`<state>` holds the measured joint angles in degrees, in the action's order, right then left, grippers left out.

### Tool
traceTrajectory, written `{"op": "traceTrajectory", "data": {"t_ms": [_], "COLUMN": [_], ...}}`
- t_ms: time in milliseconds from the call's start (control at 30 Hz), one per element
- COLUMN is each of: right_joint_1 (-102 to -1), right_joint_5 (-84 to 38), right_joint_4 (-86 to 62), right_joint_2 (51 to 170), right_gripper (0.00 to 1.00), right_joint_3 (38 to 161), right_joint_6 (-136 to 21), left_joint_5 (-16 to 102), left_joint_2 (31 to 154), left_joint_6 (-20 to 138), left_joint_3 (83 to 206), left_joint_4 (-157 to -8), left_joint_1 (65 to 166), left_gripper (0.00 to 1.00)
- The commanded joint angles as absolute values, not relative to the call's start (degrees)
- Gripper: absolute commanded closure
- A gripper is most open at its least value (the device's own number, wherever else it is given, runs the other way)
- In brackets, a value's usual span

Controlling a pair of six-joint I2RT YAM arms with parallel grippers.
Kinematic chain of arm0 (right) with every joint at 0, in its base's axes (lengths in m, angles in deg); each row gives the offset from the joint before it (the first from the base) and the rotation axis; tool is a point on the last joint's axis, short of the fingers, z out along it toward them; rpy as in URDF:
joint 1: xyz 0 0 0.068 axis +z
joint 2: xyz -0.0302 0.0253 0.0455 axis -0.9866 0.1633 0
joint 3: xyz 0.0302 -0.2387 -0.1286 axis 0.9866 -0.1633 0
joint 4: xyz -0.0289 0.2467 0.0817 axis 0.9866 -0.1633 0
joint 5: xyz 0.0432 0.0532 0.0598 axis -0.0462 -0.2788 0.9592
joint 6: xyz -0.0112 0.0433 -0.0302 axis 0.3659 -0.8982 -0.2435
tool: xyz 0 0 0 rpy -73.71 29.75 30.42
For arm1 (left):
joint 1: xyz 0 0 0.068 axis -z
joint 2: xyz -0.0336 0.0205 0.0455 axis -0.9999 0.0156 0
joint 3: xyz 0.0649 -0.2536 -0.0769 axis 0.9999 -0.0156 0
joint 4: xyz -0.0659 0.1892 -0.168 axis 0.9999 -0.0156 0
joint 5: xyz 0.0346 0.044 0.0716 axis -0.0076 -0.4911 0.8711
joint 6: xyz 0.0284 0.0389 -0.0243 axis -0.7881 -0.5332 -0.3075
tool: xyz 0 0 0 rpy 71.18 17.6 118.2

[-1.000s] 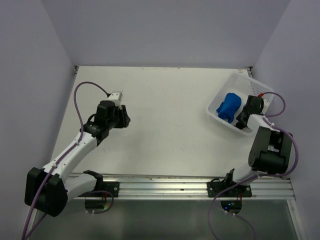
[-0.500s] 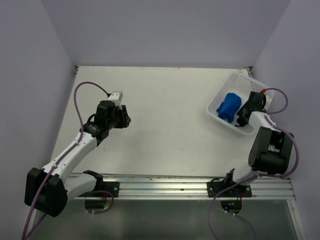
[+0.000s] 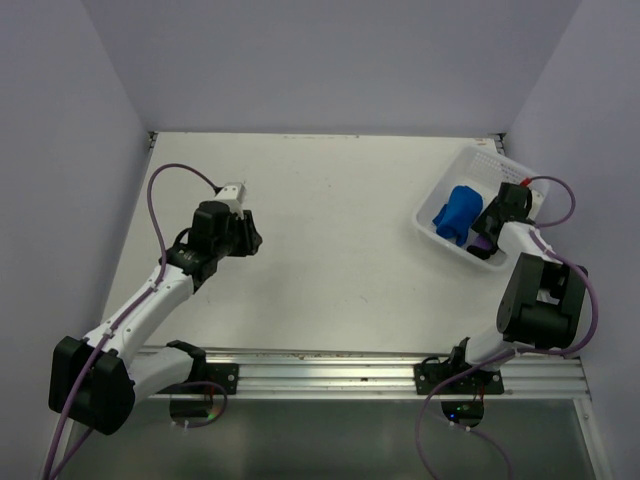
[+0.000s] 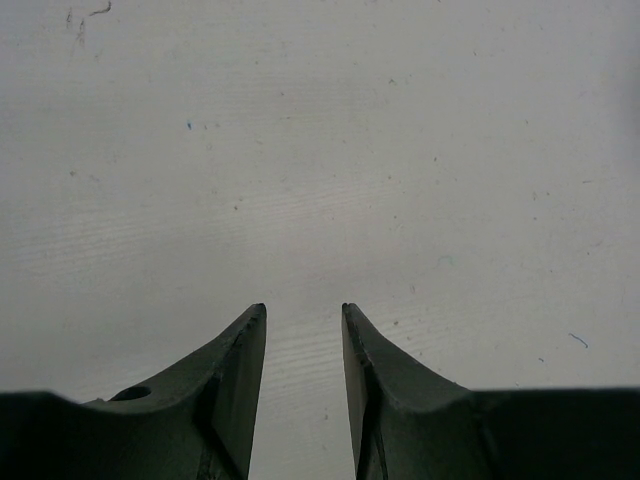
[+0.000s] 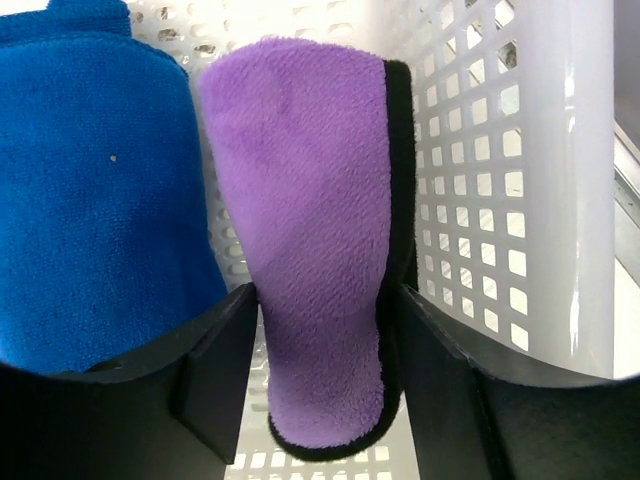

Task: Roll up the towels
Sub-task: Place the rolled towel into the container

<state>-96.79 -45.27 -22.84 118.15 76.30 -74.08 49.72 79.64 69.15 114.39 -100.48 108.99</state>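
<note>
- Straddling the purple towel [image 5: 300, 180], the right claw [image 5: 328, 295] has one dark finger on each side of the roll, and the cloth fills the gap between them.
- Both fingertips [image 5: 235, 320] meet the edges of the cloth. These views do not show whether they squeeze it or only brush it.
- The purple towel is rolled into a plump tube that runs straight ahead of the claw, away from the wrist camera. Black trim lines the side next to the finger on the right of that view and wraps the near end under the claw.
- The blue towel [image 5: 90, 190] lies just outside the finger on the left of the wrist view and is parted from the purple roll by a narrow strip of basket floor.
- Both towels sit inside the white perforated basket [image 5: 480, 200]. Its wall rises just outside the other finger and curves round in front of the claw.
- In the top view the right claw is down in the basket, with the blue towel a bunched lump just beside it on the side toward the middle of the table [image 4: 320, 130].
- The left claw [image 4: 304, 310] is well apart from the basket and both towels. Its fingers are parted by a narrow gap, through which only the pale, speckled table surface shows.
</note>
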Motion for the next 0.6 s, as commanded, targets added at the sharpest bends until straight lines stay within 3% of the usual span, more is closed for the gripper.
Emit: {"op": "traceTrajectory", "data": {"t_ms": [0,33,100,500,567], "right_joint_1": [-97.04,-97.04,-97.04,-97.04,-97.04], "right_joint_5": [-44.05,-44.05,-44.13,-41.68,-40.28], "right_joint_4": [-23.75,-23.75,-23.93,-27.0,-26.57], "right_joint_2": [117.84,117.58,117.31,110.99,109.58], "right_gripper": [0.39,0.34,0.31,0.28,0.19], "right_joint_3": [79.2,79.29,79.55,84.12,84.39], "right_joint_6": [-74.01,-73.84,-73.84,-72.79,-71.47], "left_joint_5": [48.6,48.69,48.6,48.16,48.33], "left_joint_2": [78.55,78.55,78.55,78.03,77.85], "left_joint_6": [67.96,67.96,67.96,67.96,67.87], "left_joint_3": [114.55,114.55,114.47,114.38,114.38], "left_joint_4": [-98.99,-98.99,-98.99,-98.9,-98.99], "left_joint_1": [108.53,108.53,108.53,108.53,108.53], "left_gripper": [0.6,0.59,0.59,0.59,0.59]}}
